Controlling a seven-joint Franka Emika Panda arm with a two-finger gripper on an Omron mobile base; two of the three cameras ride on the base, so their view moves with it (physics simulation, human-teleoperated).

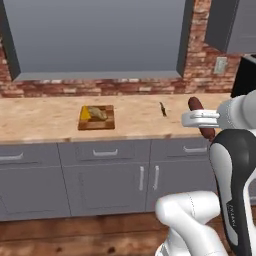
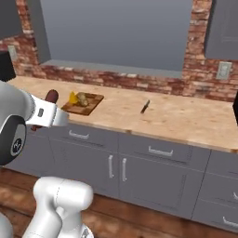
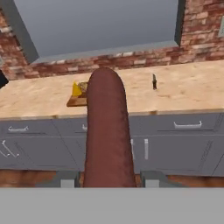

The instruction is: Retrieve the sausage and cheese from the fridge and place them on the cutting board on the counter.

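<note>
A: Desk (image 1: 45, 122) long, tan, under the window. Cutting board (image 1: 96, 118) toward its left in the left base view, cheese (image 1: 86, 113) already on it beside a pale lump.

B: And the sausage (image 3: 107, 131)?

A: Clamped between the jaws (image 3: 107, 178), long axis crosswise to the hand. Held off the desk edge, in front of the cabinets.

B: Board from the jaws?

A: Ahead and left, well apart; tip of link seen just right of board in hand view. Small dark knife (image 1: 163, 108) lying to the right of both, farther back. Likely needs a leftward carry.
</note>
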